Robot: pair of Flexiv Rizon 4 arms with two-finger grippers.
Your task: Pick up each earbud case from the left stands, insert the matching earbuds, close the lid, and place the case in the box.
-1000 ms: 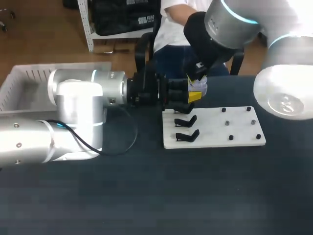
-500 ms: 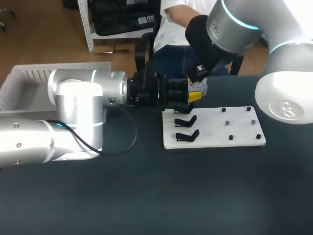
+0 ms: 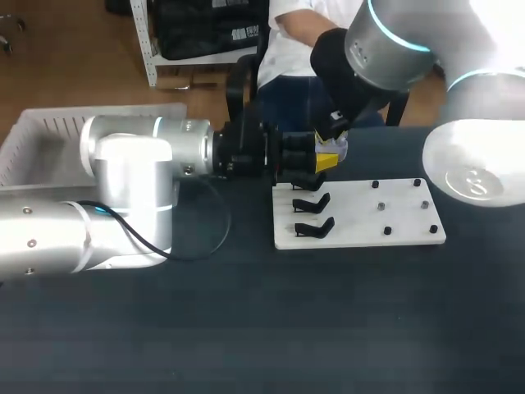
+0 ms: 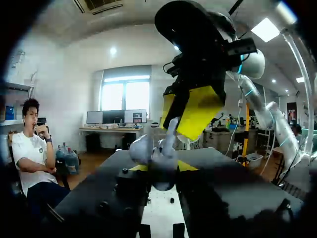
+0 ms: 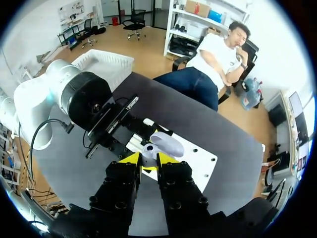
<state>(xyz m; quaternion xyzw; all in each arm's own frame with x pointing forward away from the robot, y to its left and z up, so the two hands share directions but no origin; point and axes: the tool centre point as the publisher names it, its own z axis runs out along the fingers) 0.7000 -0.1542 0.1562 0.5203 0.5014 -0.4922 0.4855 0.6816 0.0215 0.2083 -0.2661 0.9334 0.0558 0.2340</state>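
At the far left corner of the white board (image 3: 394,215), the left gripper (image 4: 162,167) is clamped on the open earbud case (image 4: 148,154). Its left wrist view shows this plainly, while the head view gives only a pale scrap. The right gripper (image 4: 190,111) hangs just above, fingers pinched on an earbud (image 4: 170,133) that reaches down to the case. The head view shows two black stands (image 3: 312,203) and the box (image 3: 49,135).

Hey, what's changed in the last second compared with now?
Only the right arm's upper joints shifted a little. The right tool kept the earbud at the case held in the left tool. Nothing was grasped or released. The left arm, white board and black stands kept their places.
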